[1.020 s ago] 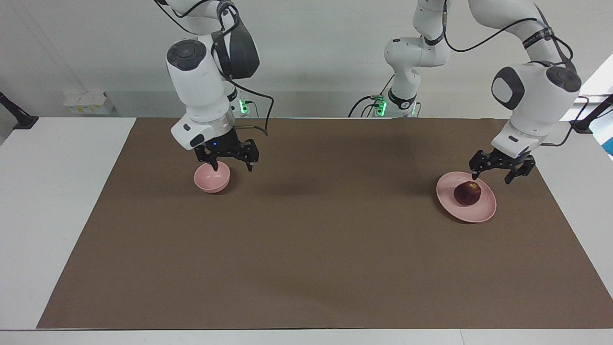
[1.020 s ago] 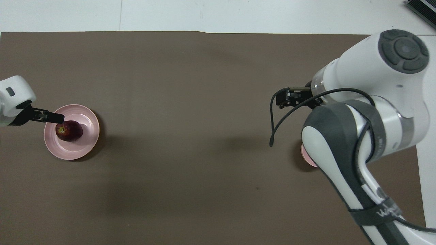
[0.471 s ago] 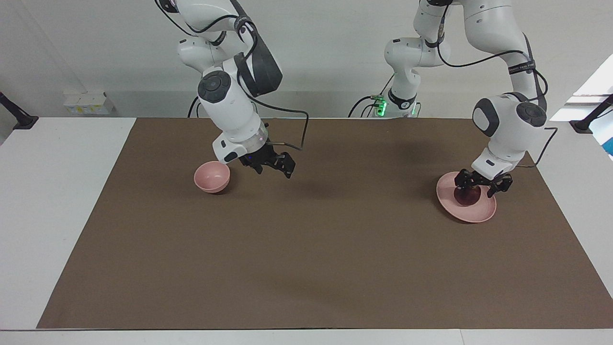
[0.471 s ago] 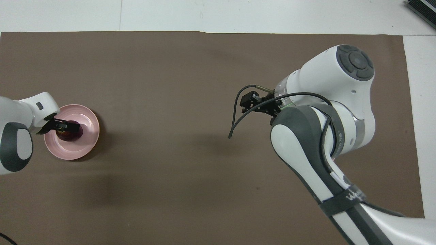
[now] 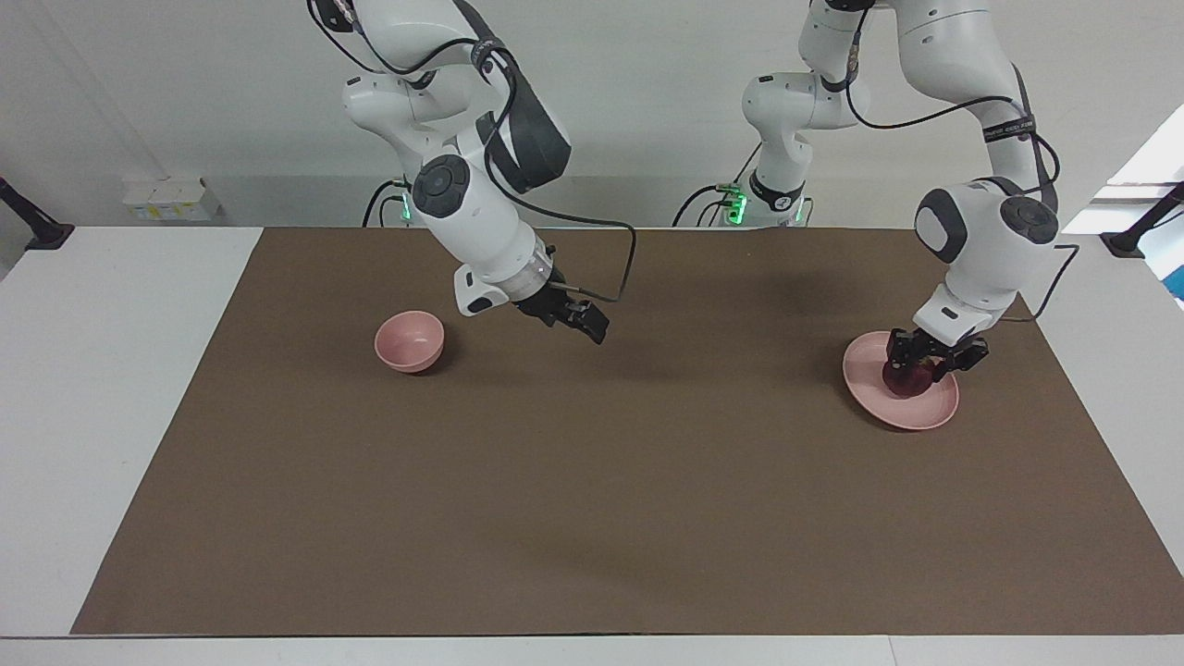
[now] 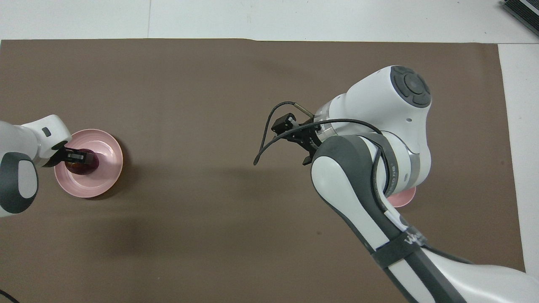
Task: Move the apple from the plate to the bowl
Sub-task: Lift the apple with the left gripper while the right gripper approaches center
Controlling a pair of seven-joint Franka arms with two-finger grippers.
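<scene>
The dark red apple lies on the pale pink plate toward the left arm's end of the table. My left gripper is down on the plate and shut on the apple, one finger on each side. In the overhead view the left gripper covers the top of the apple on the plate. The small pink bowl stands empty toward the right arm's end. My right gripper is open and empty, raised over the bare mat beside the bowl toward the table's middle.
A brown mat covers most of the white table. In the overhead view my right arm hides most of the bowl. A small white box sits at the table's edge nearest the robots.
My left gripper came down over the apple and closed on it. My right gripper swung away from over the bowl toward the table's middle.
</scene>
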